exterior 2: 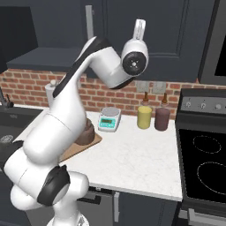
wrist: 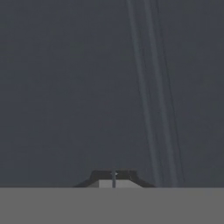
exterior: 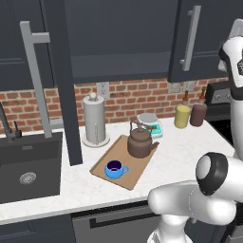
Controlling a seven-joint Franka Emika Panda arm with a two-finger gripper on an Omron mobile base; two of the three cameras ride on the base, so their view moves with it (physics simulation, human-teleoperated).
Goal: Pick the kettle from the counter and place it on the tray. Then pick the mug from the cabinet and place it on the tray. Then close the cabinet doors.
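Brick wall and white marbled counter (exterior: 190, 152) ahead of us: the squat dark-brown kettle (exterior: 141, 142) and small bright-blue mug (exterior: 115, 169) both sit on the flat light-wood tray (exterior: 135, 173). Our gripper (wrist: 113, 178) has its jaws pressed together on nothing, nose-on to a dark charcoal cabinet door (wrist: 65, 87). Its grooved panel moulding runs lengthwise just right of the fingertips. Left door (exterior: 59, 80) stands open, we judge.
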